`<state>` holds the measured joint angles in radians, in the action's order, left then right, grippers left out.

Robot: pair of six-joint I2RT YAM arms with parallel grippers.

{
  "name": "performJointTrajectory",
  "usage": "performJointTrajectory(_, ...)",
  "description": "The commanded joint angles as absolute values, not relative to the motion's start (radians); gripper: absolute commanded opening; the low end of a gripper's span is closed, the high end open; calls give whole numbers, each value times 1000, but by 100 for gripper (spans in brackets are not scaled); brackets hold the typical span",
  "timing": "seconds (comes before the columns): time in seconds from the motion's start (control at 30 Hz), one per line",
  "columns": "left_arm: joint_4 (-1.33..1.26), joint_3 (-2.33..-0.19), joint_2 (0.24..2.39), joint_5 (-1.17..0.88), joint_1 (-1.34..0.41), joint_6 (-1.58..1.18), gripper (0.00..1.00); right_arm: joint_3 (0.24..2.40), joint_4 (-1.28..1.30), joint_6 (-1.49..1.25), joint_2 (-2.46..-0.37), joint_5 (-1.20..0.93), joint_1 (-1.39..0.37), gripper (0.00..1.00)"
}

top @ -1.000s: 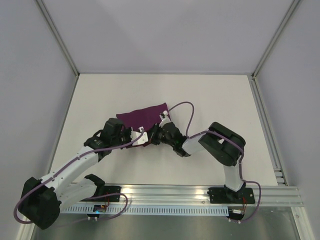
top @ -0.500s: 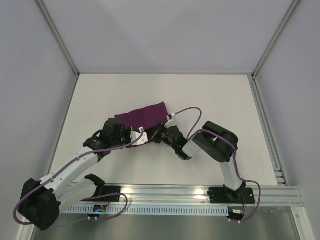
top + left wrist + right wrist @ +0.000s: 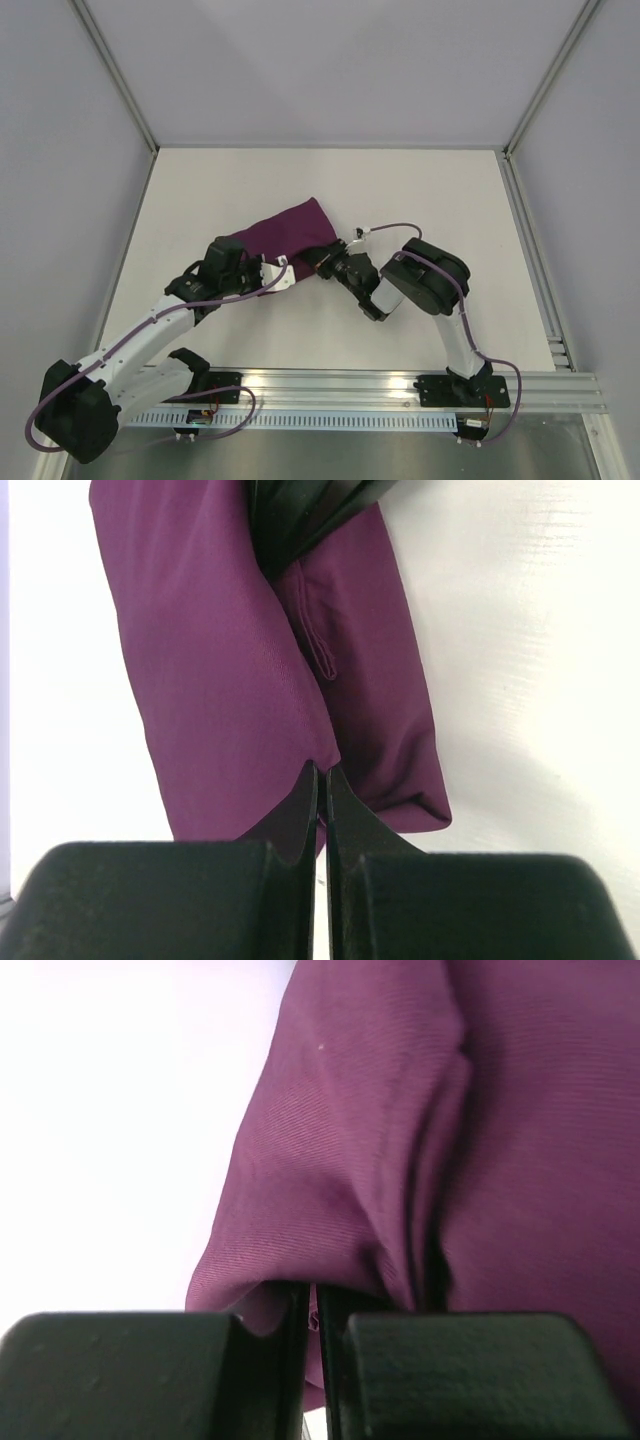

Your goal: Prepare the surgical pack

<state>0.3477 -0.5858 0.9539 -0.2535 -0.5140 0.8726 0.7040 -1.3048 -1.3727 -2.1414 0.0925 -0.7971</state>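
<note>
Purple surgical pack (image 3: pixel 285 232) already folded into bundle on tabletop (image 3: pixel 430 190). Jaws of left gripper (image 3: pixel 322 780) and right gripper (image 3: pixel 312 1305) pinched tight on cloth edge. Last folds likely left.

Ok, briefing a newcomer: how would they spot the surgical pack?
On the white table, look near its middle, beyond the arms. The surgical pack is the deep-purple cloth bundle, gripped by the left pincer and right pincer; nothing else there is fabric.
</note>
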Motion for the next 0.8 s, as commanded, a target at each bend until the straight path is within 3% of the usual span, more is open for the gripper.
performJointTrajectory(0.0, 382, -594, 925, -284, -518, 897, 0, 709, -1324, -1397, -2195, 287, -723, 8)
performJointTrajectory(0.77, 267, -618, 996, -176, -518, 824, 0, 813, -1046, -1430, -2171, 38, -868, 3)
